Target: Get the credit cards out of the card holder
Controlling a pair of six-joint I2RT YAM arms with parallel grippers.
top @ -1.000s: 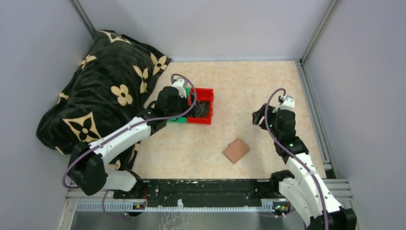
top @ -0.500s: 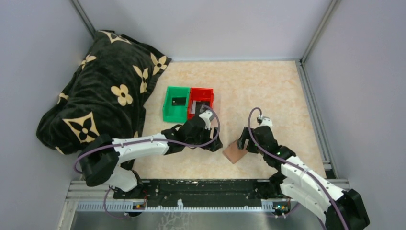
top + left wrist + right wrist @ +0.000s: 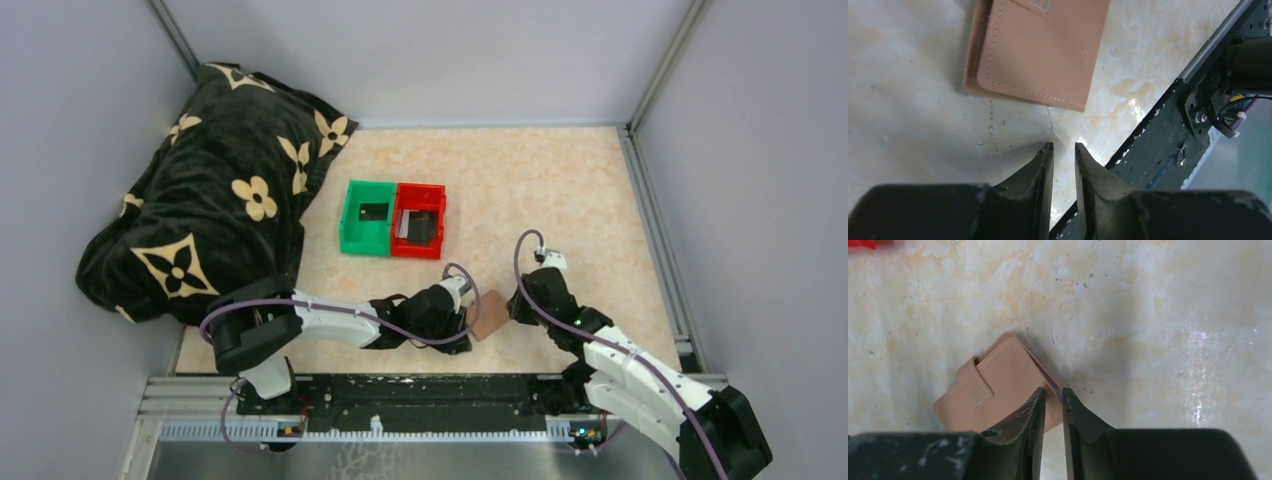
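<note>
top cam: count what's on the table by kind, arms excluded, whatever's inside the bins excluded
bins: 2 (green bin, red bin)
wallet: 1
blanket: 1
total: 4

The card holder (image 3: 1038, 50) is cut off by the top edge in the left wrist view. The right gripper (image 3: 1053, 391) hides its near corner.
</note>
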